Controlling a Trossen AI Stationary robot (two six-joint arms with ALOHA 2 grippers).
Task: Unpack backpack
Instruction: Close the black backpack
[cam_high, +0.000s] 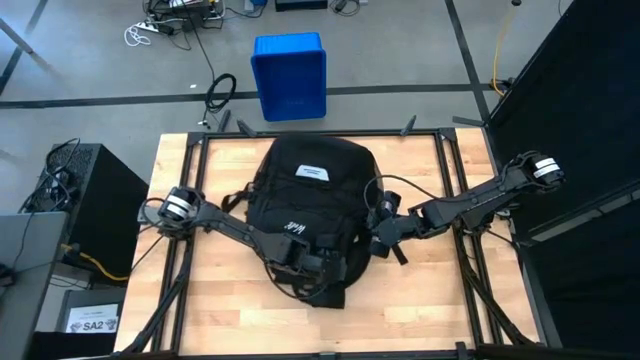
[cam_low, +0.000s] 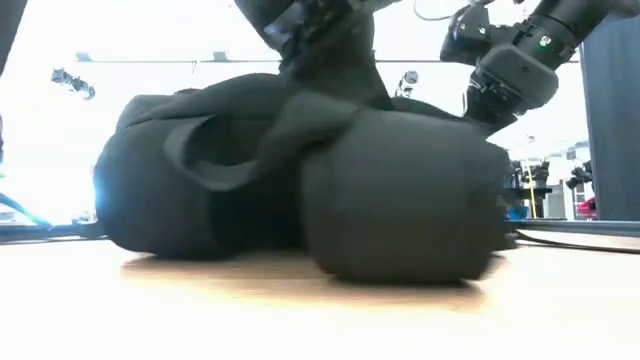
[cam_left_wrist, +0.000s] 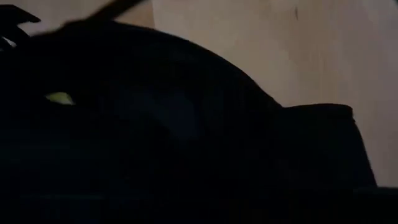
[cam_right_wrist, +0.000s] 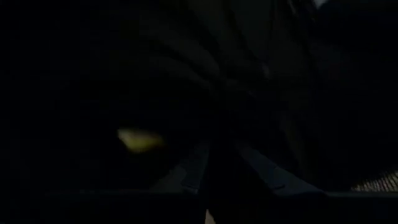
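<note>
The black backpack (cam_high: 310, 195) lies flat on the wooden table, its white label (cam_high: 312, 173) up; in the low view the backpack (cam_low: 300, 180) fills the middle. My left gripper (cam_high: 312, 265) is over the backpack's near end, dark against dark fabric. My right gripper (cam_high: 383, 226) is at the backpack's right side, shut on its fabric. A small yellow-green thing (cam_right_wrist: 140, 140) shows in the dark among the folds, and the same yellow-green thing (cam_left_wrist: 59, 98) appears in the left wrist view. My right gripper holds black fabric (cam_right_wrist: 214, 146) on the backpack's right side, where its two fingers (cam_right_wrist: 186, 171) run together. It comes slanting down from the table's right. Which part of the backpack it has, and how many layers, the darkness hides. The backpack rests on the table.
A blue plastic bin (cam_high: 290, 75) stands on the floor beyond the table's far edge. Bare wood (cam_high: 215, 310) lies near and to the left of the backpack, and more bare wood (cam_high: 430, 290) to the near right. Black frame rails run along both table sides.
</note>
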